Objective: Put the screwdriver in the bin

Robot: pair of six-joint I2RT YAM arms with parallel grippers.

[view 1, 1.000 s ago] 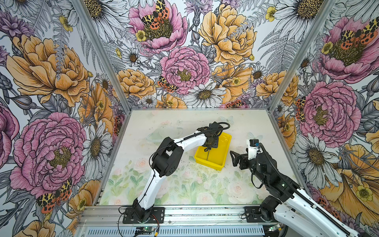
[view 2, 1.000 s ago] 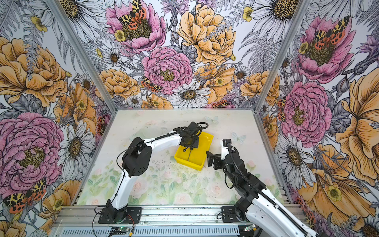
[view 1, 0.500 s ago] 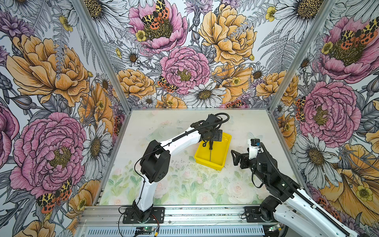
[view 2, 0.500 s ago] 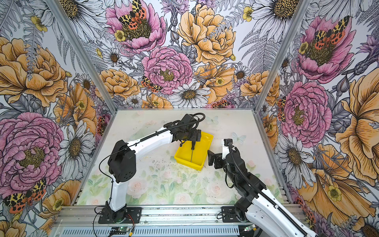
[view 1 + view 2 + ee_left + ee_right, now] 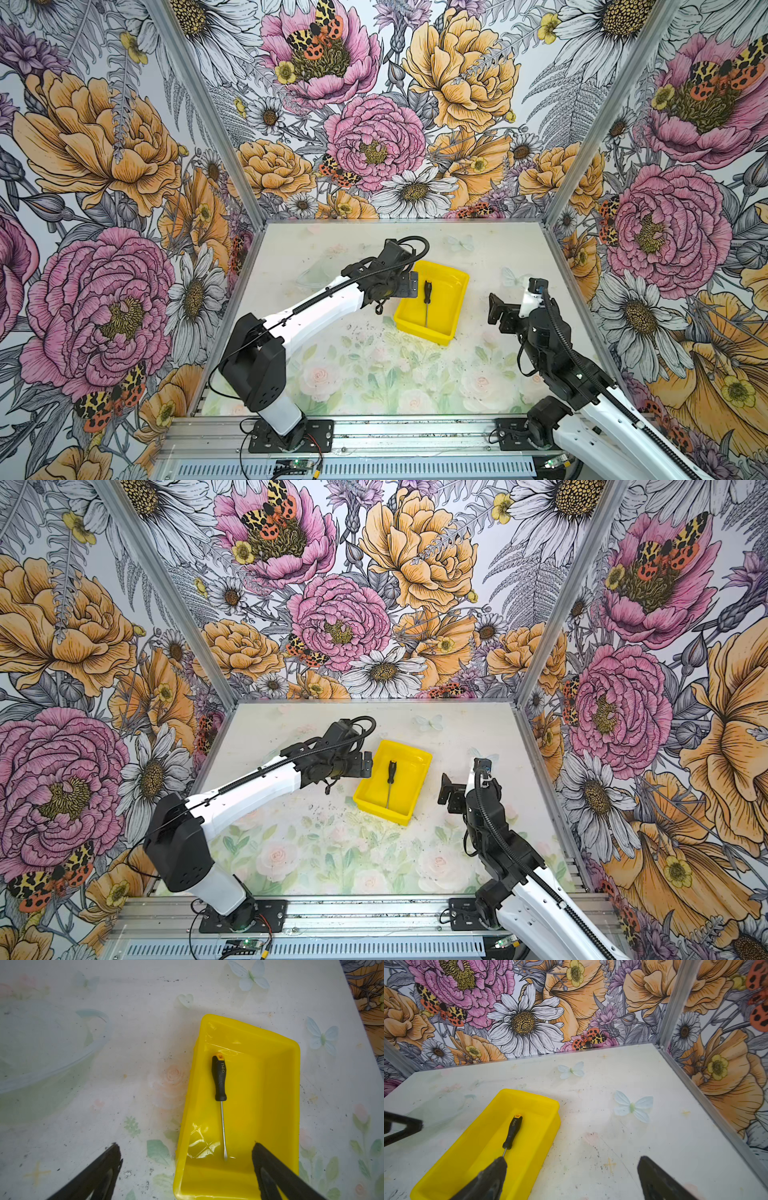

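A robotics lab cell: floral-printed walls (image 5: 457,83) in aluminium framing (image 5: 604,108) enclose a bench (image 5: 374,365); a left arm (image 5: 320,309) and a right arm (image 5: 582,374) are bolted to its front rail (image 5: 415,434).

Glossy plastic bin (image 5: 277,1076), screwdriver (image 5: 219,1080) handle matt (shaft bright metal), scuffed tabletop (image 5: 124,1043)

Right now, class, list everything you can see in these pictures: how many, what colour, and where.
bin: one, bright yellow, on the table, slightly right of centre.
screwdriver: one, black handle with orange cap, silver shaft, lying flat inside the bin.
table: one, pale with faded flower print, under everything.
walls: three, bold floral print, around the table.
left gripper: one, black, open, by the bin's left rim.
right gripper: one, black, open, right of the bin, apart from it.
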